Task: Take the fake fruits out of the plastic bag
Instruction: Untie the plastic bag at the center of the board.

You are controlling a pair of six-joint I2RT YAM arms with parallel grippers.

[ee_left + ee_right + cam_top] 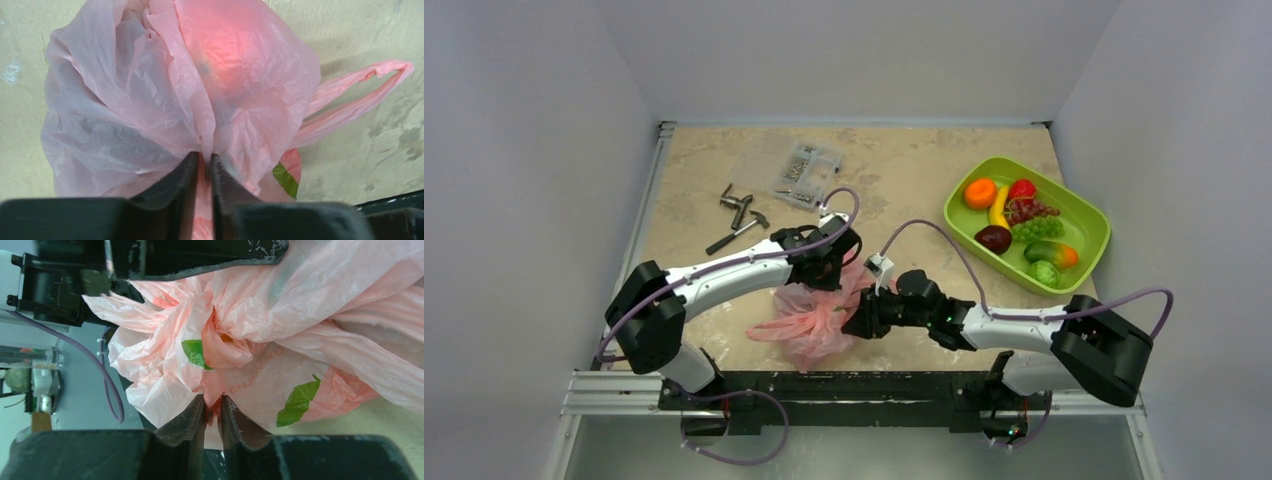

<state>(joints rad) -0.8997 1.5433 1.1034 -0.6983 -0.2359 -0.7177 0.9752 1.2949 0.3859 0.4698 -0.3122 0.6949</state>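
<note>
2 end effectors on plastic bag

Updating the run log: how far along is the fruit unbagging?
Done: several fake fruits lie in the green tray. In hand: left gripper and right gripper both pinch the plastic bag. Remaining: a reddish bulge shows through the film, maybe one more fruit.

The plastic bag sits bunched and crumpled at the near middle of the worktop. It is thin see-through pink film with green leaf prints, pinched by the left tool and the right tool. Well apart, the fake fruits lie together in a lime-green tray: orange, strawberry, banana, grapes, plum, mango.
</note>
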